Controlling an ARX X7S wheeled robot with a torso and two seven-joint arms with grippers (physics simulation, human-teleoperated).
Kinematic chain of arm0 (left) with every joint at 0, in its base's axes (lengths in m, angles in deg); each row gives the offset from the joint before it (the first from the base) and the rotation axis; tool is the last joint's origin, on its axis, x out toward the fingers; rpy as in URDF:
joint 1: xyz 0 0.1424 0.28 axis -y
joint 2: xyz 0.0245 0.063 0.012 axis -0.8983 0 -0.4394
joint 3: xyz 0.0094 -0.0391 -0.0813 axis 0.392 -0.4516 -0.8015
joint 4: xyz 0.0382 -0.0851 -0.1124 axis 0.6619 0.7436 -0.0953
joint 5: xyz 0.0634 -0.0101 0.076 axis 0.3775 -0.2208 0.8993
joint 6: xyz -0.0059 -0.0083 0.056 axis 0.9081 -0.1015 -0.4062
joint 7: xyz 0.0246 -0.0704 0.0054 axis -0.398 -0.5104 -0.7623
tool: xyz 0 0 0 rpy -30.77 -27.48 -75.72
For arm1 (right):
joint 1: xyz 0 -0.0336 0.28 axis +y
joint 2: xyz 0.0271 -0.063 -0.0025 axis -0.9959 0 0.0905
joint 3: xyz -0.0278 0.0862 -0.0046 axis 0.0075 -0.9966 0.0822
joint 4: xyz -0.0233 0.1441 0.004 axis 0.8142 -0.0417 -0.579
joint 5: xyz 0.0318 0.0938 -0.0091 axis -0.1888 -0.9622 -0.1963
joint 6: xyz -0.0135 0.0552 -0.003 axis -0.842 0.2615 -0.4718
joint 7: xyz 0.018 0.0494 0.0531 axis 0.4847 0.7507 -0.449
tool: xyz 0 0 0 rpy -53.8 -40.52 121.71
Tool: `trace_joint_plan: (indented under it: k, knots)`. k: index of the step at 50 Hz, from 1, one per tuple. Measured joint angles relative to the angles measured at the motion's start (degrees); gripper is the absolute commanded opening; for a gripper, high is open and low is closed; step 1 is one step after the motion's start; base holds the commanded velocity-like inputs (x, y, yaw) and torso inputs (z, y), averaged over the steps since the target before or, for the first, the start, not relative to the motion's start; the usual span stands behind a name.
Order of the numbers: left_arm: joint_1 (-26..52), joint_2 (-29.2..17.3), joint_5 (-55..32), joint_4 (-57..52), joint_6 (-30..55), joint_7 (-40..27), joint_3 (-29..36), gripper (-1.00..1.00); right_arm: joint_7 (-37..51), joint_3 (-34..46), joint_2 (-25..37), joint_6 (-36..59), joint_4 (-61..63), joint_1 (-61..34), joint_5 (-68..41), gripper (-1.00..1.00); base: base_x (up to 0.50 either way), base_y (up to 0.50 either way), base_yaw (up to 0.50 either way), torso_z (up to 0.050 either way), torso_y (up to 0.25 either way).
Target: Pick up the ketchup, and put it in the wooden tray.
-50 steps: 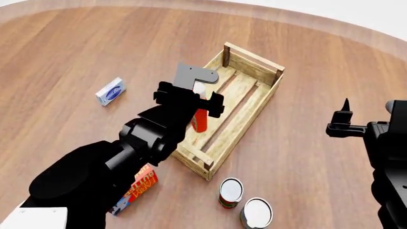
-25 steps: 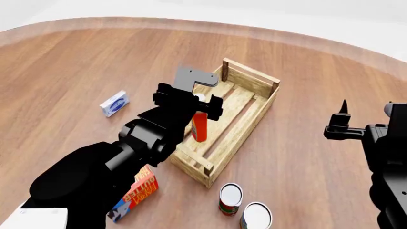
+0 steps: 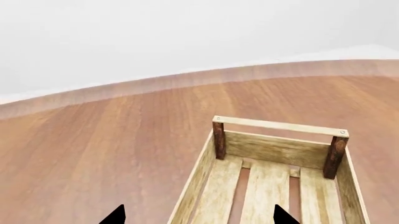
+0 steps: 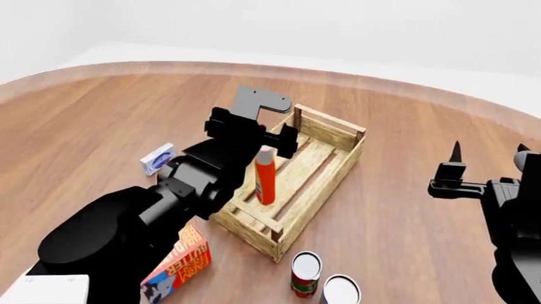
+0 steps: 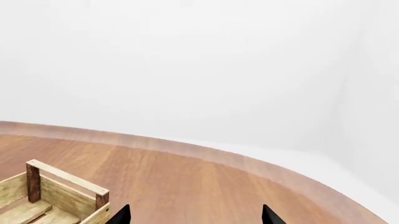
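The ketchup (image 4: pixel 265 177), a slim orange-red bottle with a white cap, stands upright inside the wooden tray (image 4: pixel 328 185), near its left wall. My left gripper (image 4: pixel 256 132) hangs open just above the cap and holds nothing. The left wrist view shows only its two black fingertips (image 3: pixel 115 216) wide apart over the tray (image 3: pixel 281 126); the ketchup is out of that view. My right gripper (image 4: pixel 488 152) is open and empty in the air to the right of the tray. In the right wrist view the right gripper (image 5: pixel 194 217) has the tray's corner (image 5: pixel 65 179) off to one side.
A red-orange butter box (image 4: pixel 182 259) lies by my left arm. Two cans (image 4: pixel 306 272) (image 4: pixel 340 290) stand in front of the tray's near corner. A small white and blue box (image 4: pixel 157 158) lies left of the tray. The round wooden table's edge (image 4: pixel 406 85) curves behind.
The left gripper's jaws have risen off the ketchup, which still stands in the tray, cap clear below them. The head view has tilted up. The right arm has barely moved.
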Motion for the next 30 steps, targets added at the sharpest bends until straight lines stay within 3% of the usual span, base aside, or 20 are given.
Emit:
trace_joint_plan:
  k: [20,25,30]
  knots:
    - [2.6,-0.3,-1.7,-0.3,-3.5,0.4,-0.3,1.00,2.1,-2.1,1.0,5.4,7.6,1.0,-3.1,1.00,0.00,0.00,0.00,-0.042,0.187]
    - [2.9,-4.7,-1.6,-7.4,-6.1,-3.2,-0.7,1.00,3.1,-2.2,1.2,7.1,10.8,1.4,-3.9,1.00,0.00,0.00,0.00,-0.042,0.166]
    - [2.8,-11.6,-1.0,-18.5,-8.8,-8.5,-1.2,1.00,4.2,-1.7,0.7,7.7,13.8,2.5,-3.9,1.00,0.00,0.00,0.00,0.000,0.000]
